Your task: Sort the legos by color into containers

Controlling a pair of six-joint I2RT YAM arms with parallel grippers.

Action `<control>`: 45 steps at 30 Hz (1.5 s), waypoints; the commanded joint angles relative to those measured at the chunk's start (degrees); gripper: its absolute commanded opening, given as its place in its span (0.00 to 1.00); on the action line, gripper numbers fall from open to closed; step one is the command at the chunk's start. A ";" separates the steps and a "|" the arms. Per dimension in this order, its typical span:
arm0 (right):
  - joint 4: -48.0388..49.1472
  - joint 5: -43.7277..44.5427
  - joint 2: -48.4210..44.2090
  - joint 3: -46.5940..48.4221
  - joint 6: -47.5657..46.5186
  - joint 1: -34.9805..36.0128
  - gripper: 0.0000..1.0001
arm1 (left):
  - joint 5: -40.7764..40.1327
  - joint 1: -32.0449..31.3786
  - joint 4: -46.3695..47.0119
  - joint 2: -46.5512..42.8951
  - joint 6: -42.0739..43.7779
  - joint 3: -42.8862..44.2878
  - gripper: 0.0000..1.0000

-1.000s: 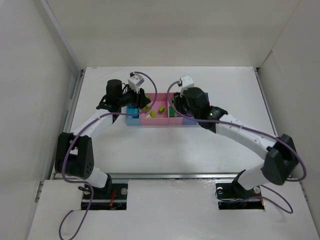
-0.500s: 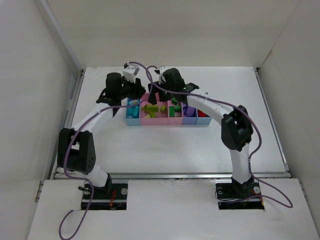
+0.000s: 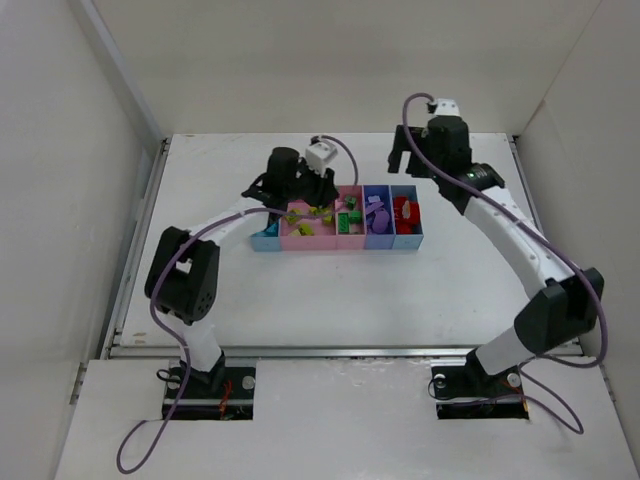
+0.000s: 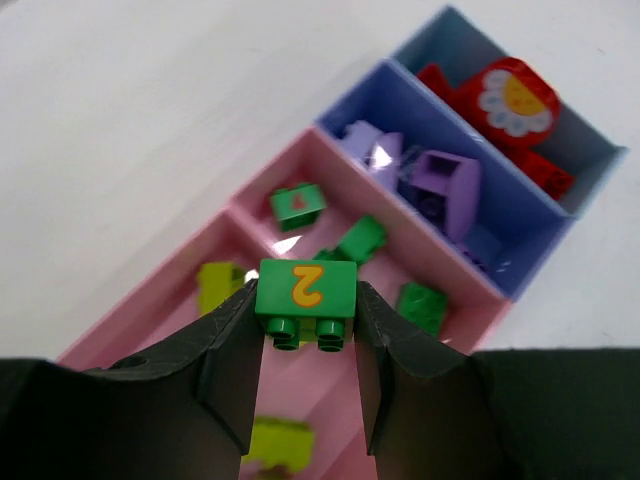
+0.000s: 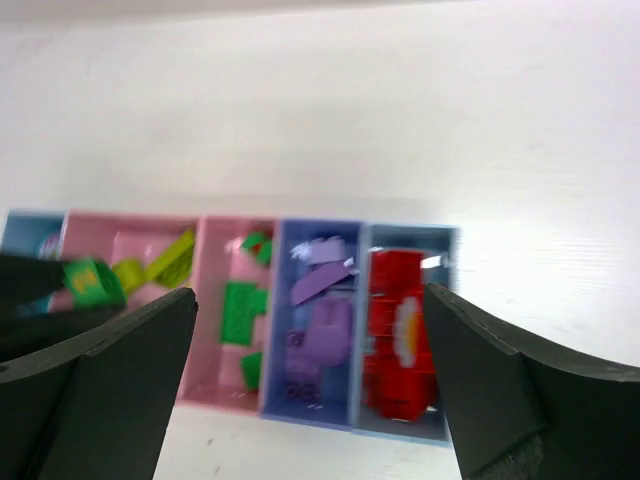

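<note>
Left wrist view: left gripper [image 4: 305,305] pinched a green brick [image 4: 305,288] over where the pink bins [image 4: 275,180] met, right gripper [image 5: 310,298] gaped empty; released there, the brick could have dropped among the lime bricks [image 4: 220,285].

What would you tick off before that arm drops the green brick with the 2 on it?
1. Grip: ok; the left gripper pinches the green brick squarely.
2. Matching bin: ok; the narrow pink bin holds green bricks.
3. Brick above it: cannot tell; it hangs near the divider with the wide pink bin.
4. Room inside: ok; bare floor shows.
5. Right gripper clear: ok; open, away from the left one.
</note>
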 commanded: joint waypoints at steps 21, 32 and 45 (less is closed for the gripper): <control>0.69 10.23 -15.22 -10.63 -3.09 -1.91 0.99 | 0.84 -7.67 -0.69 9.93 2.85 9.59 1.00; 0.97 20.49 -15.75 -8.17 1.99 -5.51 0.99 | -35.47 -0.40 -1.91 -7.03 -4.97 8.45 1.00; -8.18 60.66 -19.44 -11.50 19.85 -6.57 0.99 | -47.09 34.77 -15.30 -22.93 -9.72 -4.53 1.00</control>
